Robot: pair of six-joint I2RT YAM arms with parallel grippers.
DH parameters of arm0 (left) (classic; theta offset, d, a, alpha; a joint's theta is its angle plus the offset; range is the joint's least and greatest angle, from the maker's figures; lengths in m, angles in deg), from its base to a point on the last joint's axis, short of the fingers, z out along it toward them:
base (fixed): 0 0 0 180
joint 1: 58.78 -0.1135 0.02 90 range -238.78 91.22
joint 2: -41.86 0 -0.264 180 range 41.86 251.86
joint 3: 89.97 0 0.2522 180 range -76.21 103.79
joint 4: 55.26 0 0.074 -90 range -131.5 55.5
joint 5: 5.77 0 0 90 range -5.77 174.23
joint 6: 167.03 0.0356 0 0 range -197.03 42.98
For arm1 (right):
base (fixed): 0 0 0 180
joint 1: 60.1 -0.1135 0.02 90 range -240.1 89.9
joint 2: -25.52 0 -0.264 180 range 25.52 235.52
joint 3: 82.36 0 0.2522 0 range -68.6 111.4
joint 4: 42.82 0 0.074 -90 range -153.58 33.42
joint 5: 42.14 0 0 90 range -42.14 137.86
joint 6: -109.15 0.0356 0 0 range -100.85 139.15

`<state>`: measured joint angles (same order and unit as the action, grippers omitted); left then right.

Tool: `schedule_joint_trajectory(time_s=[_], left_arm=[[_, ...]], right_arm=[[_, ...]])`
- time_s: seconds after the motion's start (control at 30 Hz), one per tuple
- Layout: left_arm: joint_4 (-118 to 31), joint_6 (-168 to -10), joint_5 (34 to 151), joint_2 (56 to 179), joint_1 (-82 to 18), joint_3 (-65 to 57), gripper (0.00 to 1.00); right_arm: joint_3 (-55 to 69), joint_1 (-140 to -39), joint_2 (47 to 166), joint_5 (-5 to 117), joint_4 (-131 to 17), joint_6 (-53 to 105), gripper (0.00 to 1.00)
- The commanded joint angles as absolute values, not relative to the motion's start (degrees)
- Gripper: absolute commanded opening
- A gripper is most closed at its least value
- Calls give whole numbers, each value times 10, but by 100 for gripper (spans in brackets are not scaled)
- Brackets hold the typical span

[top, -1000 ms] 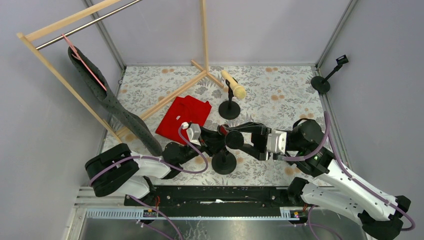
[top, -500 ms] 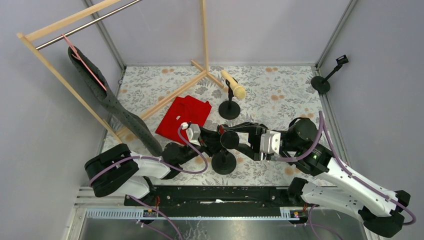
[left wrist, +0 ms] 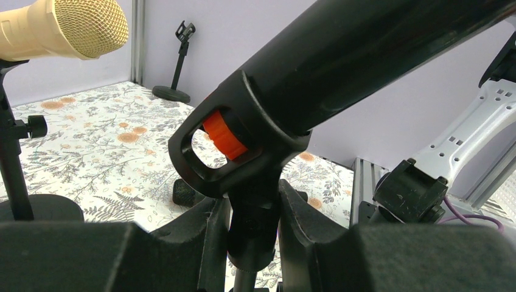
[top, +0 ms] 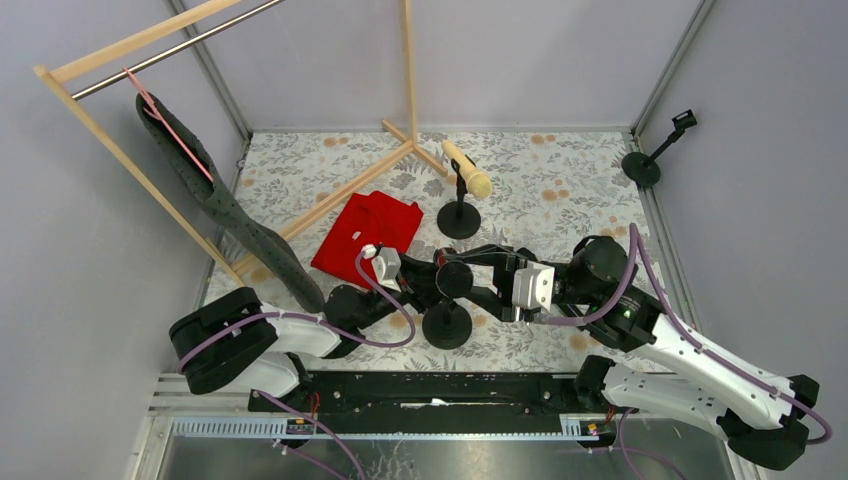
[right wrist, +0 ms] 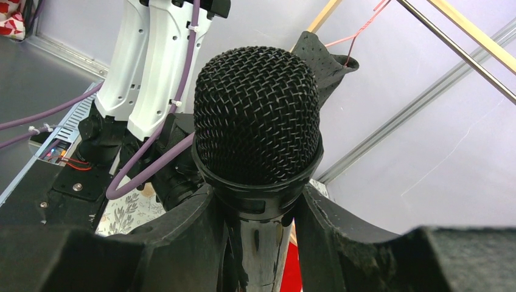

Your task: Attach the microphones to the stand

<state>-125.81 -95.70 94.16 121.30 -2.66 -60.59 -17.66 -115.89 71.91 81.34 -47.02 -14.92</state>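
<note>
My right gripper (top: 478, 283) (right wrist: 258, 210) is shut on the shaft of the black microphone (top: 455, 278), just behind its mesh head (right wrist: 257, 115). The microphone's orange-red tip (left wrist: 224, 132) sits inside the clip (left wrist: 234, 161) of the near stand (top: 447, 324). My left gripper (top: 428, 283) (left wrist: 252, 213) is shut on that stand's neck (left wrist: 252, 240) just below the clip. The cream-beige microphone (top: 466, 168) (left wrist: 67, 27) rests in the clip of the middle stand (top: 459, 221). The other black microphone cannot be made out.
An empty stand (top: 642, 167) (left wrist: 175, 67) is at the far right corner. A red cloth (top: 367, 234) lies on the floral mat. A wooden rack (top: 330, 205) with a dark hanging garment (top: 230, 215) fills the left. A small black textured object (left wrist: 184, 192) lies on the mat.
My right gripper has moved left with the black microphone, bringing it further into the near stand's clip. My left gripper has stayed on the stand.
</note>
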Motion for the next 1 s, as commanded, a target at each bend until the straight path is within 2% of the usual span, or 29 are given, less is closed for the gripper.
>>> schedule_joint_trajectory(time_s=[0.0, 0.97], left_arm=[[-1331, -950, 1019, 1192, -12, -614, 0], [-1330, -944, 1018, 1192, -11, -614, 0]], right_arm=[[-213, -1148, 778, 701, -656, -163, 0], [-257, -1159, 783, 666, -671, -118, 0]])
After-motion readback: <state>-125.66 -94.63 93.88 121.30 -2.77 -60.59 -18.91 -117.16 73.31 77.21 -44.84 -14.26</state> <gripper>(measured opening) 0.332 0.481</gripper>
